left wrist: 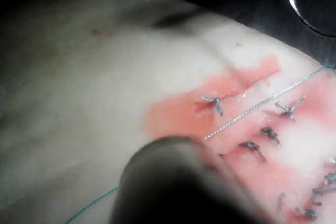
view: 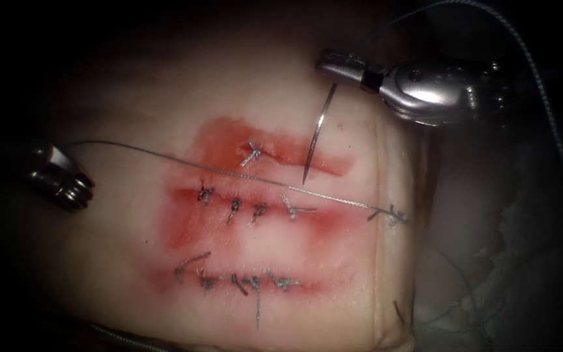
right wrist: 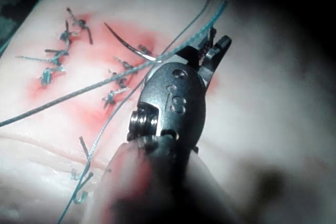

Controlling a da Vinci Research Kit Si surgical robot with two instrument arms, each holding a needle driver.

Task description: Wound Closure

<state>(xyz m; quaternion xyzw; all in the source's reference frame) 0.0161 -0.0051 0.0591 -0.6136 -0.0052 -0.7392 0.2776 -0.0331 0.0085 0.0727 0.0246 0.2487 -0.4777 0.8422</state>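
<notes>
The needle (view: 318, 133) hangs from the right tool (view: 341, 65), its fingers clenched on its blunt end, tip just above the tissue (view: 131, 215), not in it. Thread (view: 229, 175) runs loose beneath the left tool (view: 60, 176), whose fingers are hidden. Best to keep the thread clear of the tip.

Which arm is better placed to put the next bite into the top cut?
Right. Its tool already holds the needle near its tail, tip free just above the top cut. The left tool sits off left, above the loose thread.
</notes>
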